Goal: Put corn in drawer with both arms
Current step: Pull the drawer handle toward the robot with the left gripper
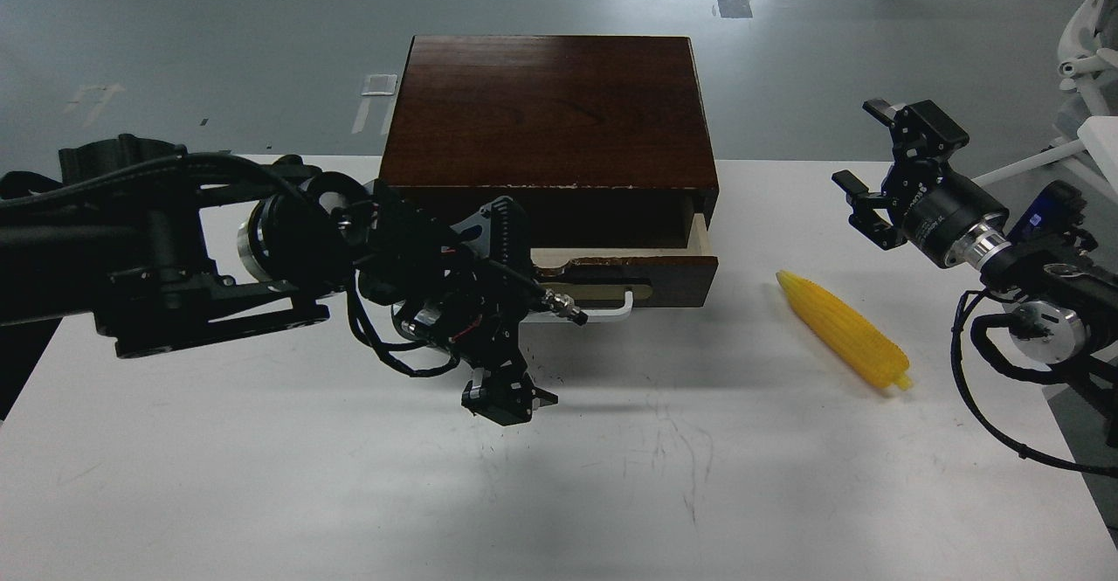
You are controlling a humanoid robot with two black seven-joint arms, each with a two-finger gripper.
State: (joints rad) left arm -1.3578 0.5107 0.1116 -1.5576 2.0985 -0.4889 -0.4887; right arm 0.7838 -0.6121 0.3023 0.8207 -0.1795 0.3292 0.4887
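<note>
The yellow corn (843,329) lies on the white table, right of the dark brown box (548,109). The drawer (646,268) stands partly pulled out, and a strip of its pale wood side (699,233) shows. My left gripper (505,306) is at the left end of the white bar handle (611,308). Its fingers (507,396) are spread above and below the bar, and the contact itself is hidden. My right gripper (863,148) hangs open and empty above and to the right of the corn.
The white table (559,476) stretches in front of the box and bears faint scuff marks. A white chair frame (1087,48) stands past the table's right edge. Grey floor lies behind the box.
</note>
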